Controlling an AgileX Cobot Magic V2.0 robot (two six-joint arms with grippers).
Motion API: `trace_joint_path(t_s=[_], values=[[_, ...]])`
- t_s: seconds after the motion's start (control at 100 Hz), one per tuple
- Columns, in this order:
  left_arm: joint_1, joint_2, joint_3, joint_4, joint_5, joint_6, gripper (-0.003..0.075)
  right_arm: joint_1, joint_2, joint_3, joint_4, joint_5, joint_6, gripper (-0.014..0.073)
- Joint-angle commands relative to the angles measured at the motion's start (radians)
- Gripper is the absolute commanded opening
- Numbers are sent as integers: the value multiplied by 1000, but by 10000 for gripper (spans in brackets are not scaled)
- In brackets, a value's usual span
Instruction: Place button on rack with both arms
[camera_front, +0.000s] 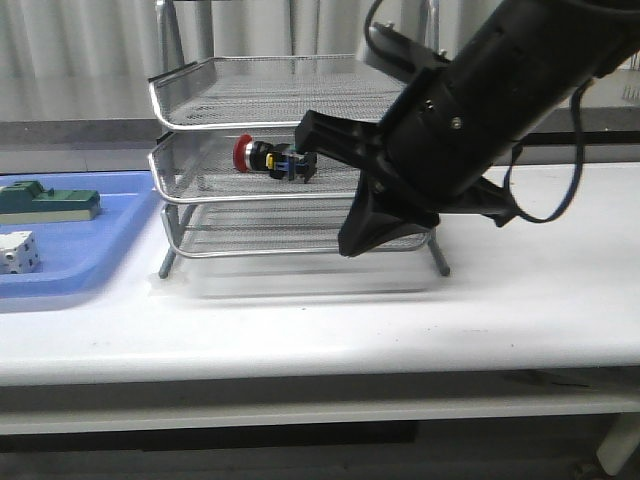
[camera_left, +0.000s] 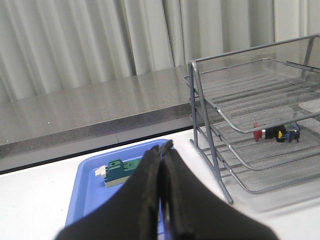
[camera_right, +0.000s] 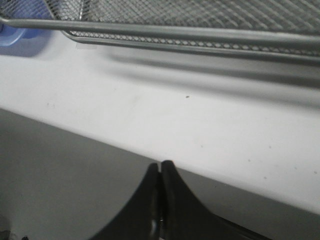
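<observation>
The button (camera_front: 268, 157), with its red head, black body and blue-yellow rear block, lies on its side on the middle tier of the silver wire rack (camera_front: 250, 123). It also shows in the left wrist view (camera_left: 275, 133), lying in the rack (camera_left: 260, 85). My right gripper (camera_front: 349, 245) is shut and empty, in front of the rack's right part and pointing down at the table; in its own view (camera_right: 161, 165) the rack's lower rim (camera_right: 175, 31) shows. My left gripper (camera_left: 162, 147) is shut and empty high in front of the blue tray, left of the rack, and is out of the front view.
A flat blue tray (camera_front: 90, 255) lies left of the rack with a green block (camera_front: 50, 203) and a white cube (camera_front: 18, 252) in it. The tray (camera_left: 95, 185) and green block (camera_left: 120, 172) show in the left wrist view. The white table (camera_front: 400, 320) ends at its front edge.
</observation>
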Motion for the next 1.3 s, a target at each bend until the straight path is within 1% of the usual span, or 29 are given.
trace_joint_path(t_s=[0.0,0.18,0.37,0.53,0.63,0.81,1.03,1.17,1.29], values=[[3,12,-28,-12,-83,-12,-21,1,-123,36,-14,-53,-15,-60],[3,12,-28,-12,-83,-12,-21,-4,-261,132,-59,-84,-15,-60],[3,12,-28,-12,-83,-12,-21,-4,-398,196,-110,-113,-15,-60],[3,12,-28,-12,-83,-12,-21,-21,-492,230,-172,-104,-14,-60],[3,12,-28,-12,-83,-12,-21,-66,-546,251,-195,-89,-14,-60],[3,12,-28,-12,-83,-12,-21,-189,-666,291,-256,-53,-14,-60],[3,12,-28,-12,-83,-12,-21,-333,-824,297,-348,49,-14,-60],[3,12,-28,-12,-83,-12,-21,-398,-915,297,-375,109,-14,-60],[3,12,-28,-12,-83,-12,-21,-431,-978,297,-386,148,-14,-60]])
